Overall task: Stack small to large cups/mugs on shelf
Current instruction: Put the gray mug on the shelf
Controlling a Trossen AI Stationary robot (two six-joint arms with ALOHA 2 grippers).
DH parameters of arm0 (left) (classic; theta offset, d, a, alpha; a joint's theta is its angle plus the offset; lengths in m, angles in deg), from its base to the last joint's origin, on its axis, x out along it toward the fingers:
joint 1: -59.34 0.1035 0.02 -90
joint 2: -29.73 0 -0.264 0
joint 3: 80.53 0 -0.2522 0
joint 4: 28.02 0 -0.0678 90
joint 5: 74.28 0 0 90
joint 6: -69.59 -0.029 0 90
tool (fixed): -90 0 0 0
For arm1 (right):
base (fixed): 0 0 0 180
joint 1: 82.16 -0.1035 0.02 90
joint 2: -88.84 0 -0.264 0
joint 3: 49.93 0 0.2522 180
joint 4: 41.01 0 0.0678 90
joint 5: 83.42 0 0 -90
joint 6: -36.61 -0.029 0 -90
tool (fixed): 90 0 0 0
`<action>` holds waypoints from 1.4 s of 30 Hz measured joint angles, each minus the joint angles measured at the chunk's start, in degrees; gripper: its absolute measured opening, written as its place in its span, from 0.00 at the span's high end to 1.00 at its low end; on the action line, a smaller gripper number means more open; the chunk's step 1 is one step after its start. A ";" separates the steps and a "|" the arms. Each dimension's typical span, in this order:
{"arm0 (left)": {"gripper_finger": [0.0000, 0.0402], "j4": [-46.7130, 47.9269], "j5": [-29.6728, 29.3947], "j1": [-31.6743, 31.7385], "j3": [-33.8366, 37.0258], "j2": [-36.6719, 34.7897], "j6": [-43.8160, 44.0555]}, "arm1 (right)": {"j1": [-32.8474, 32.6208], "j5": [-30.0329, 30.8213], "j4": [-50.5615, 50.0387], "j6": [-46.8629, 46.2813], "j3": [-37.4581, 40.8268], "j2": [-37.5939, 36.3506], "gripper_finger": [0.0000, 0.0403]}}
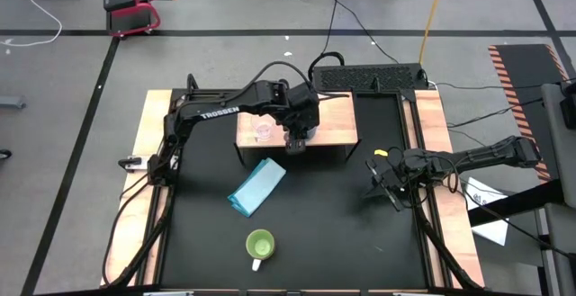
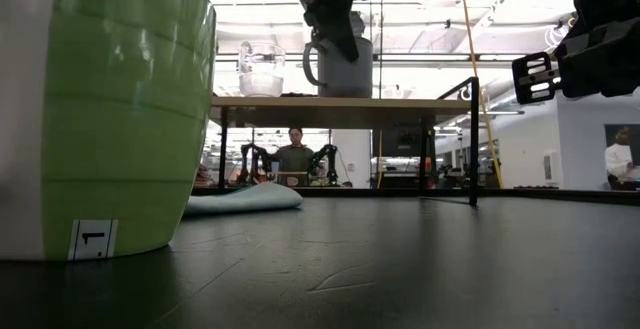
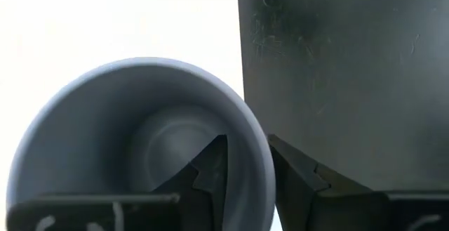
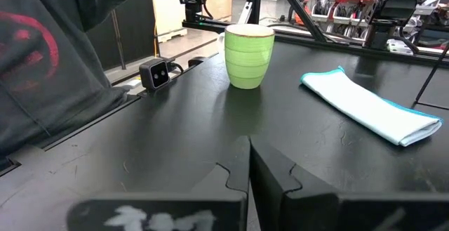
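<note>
A: Where is my left gripper (image 3: 245, 171) sitting?

B: I am seeing its fingers pinching the rim of the grey-blue mug (image 2: 345, 64) on the shelf (image 2: 400, 112), beside the glass cup (image 2: 260, 67).

A: My right gripper (image 4: 249, 164) is hanging pressed together. The green mug (image 1: 259, 246) is sitting on the table (image 1: 342, 233).

My overhead camera looks straight down; my table-level one sits just beside the lime-green ceramic mug (image 2: 100, 109), facing the raised light-wood shelf (image 2: 345, 110), which both share.

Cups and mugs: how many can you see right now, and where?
3. The clear glass cup stands on the shelf; the grey-blue mug is beside it there, its rim between the left gripper fingers; the green mug sits on the table's front. None seems hidden.
</note>
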 joint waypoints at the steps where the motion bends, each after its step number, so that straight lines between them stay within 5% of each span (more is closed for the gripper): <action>1: 0.76 0.14 0.01 0.00 -0.21 0.00 0.36 | -0.01 0.00 -0.01 0.00 0.00 -0.01 1.00; 6: 0.79 -0.34 0.07 0.00 -0.31 0.00 3.49 | -0.01 0.00 -0.02 0.00 0.00 -0.02 1.00; 12: 0.97 -0.53 0.06 0.01 -0.40 -0.10 4.01 | -0.01 0.00 -0.02 0.00 0.00 -0.02 1.00; 27: 0.98 -3.31 -0.14 0.00 -1.18 -0.02 15.21 | 0.00 0.00 -0.01 0.17 0.00 -0.02 1.00; 42: 0.98 1.78 -8.40 0.09 -1.39 -0.04 19.73 | 0.00 -0.02 -0.01 0.22 0.04 -0.02 1.00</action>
